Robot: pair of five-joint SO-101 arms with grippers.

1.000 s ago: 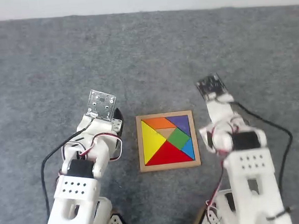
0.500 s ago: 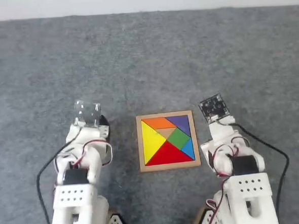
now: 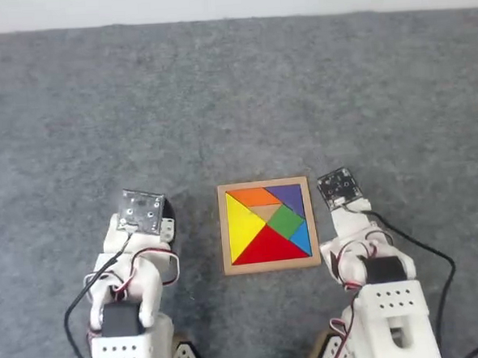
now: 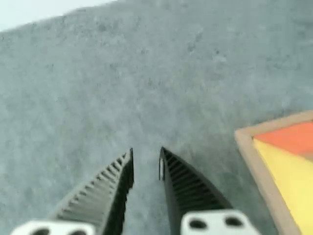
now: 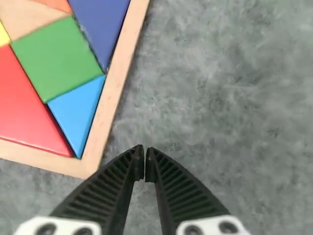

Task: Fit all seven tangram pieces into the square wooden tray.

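The square wooden tray (image 3: 273, 265) lies on the grey carpet between my two arms. Several coloured pieces fill it flush: yellow (image 3: 242, 227), red (image 3: 269, 246), orange (image 3: 255, 197), purple (image 3: 290, 197), green (image 3: 285, 220), blue (image 3: 302, 238) and a tan one (image 3: 265, 211). My left gripper (image 4: 145, 155) hovers over bare carpet beside the tray's corner (image 4: 254, 156), its fingers a small gap apart with nothing between them. My right gripper (image 5: 145, 151) is shut and empty, just off the tray's rim (image 5: 120, 83) by the blue piece (image 5: 76, 112).
Grey carpet (image 3: 234, 98) stretches on all sides of the tray, up to a pale wall at the far edge. The left arm's wrist (image 3: 141, 213) and the right arm's wrist (image 3: 339, 189) flank the tray, each a little apart from it.
Both arms have drawn back toward the near edge and folded in, away from the tray's far side. The tray and its pieces have not moved.
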